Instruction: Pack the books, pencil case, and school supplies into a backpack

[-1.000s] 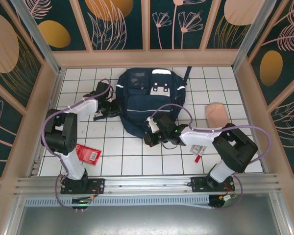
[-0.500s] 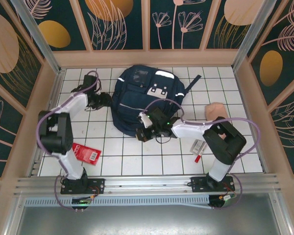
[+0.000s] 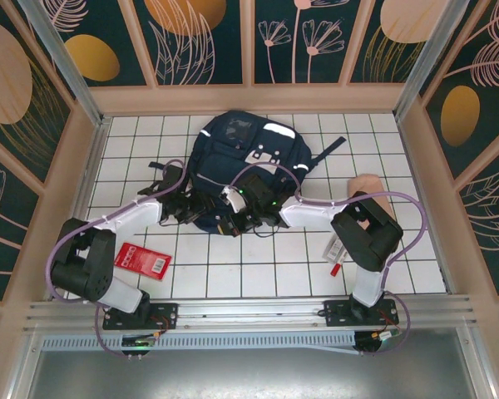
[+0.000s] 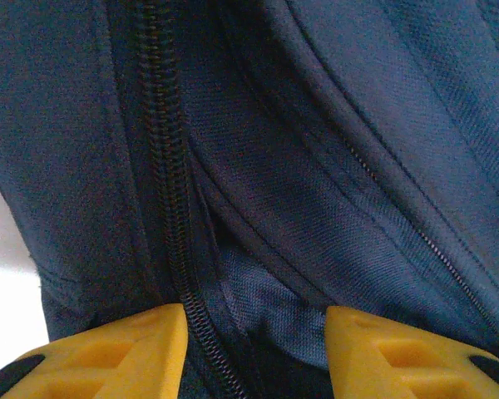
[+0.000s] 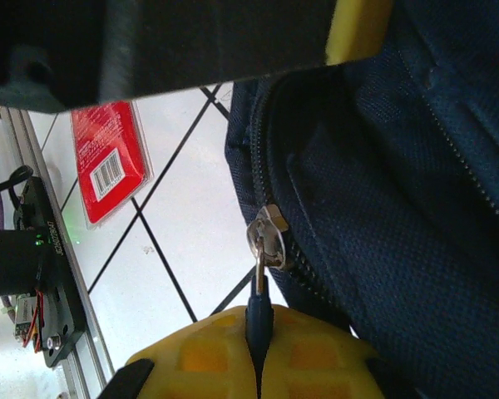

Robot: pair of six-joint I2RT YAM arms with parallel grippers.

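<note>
While left gripper (image 4: 254, 337) jaws gape over the woven backpack (image 4: 316, 166), right gripper (image 5: 258, 345) jaws pinch its zipper pull (image 5: 260, 291).

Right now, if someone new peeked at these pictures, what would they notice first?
The big navy backpack in the middle of the white tiled table, with both robot arms meeting at its near edge. There the right gripper pinches the zipper pull, while the left gripper sits open against the fabric beside a zipper. A bright red booklet lies on the tiles to the left.
</note>
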